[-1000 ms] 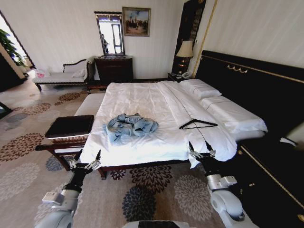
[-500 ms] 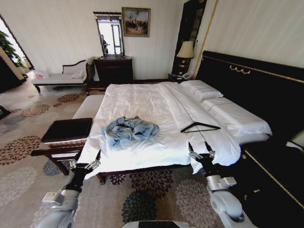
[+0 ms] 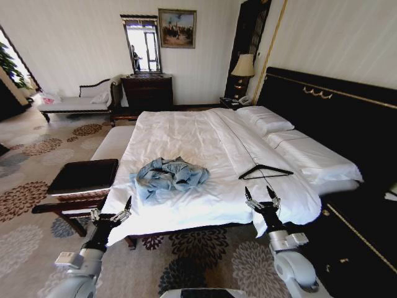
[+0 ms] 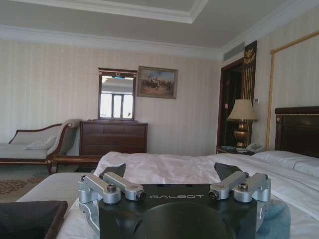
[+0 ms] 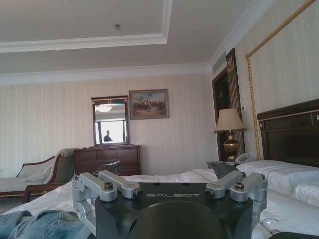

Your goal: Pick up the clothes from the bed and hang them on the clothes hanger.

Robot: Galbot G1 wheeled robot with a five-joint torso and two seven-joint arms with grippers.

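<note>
Both arms raised forward from lower frame, forearms angled up, wrists straight. Left gripper [image 3: 111, 212] at 7 o'clock of head view, fingers spread, nothing between them. Right gripper [image 3: 260, 197] at 5 o'clock, fingers likewise spread, nothing held. Grippers level with each other, well apart.

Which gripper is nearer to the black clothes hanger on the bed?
Right. The right gripper sits at the bed's near edge, just below the clothes hanger. The left gripper is at the bed's near left corner, left of the denim jacket.
</note>
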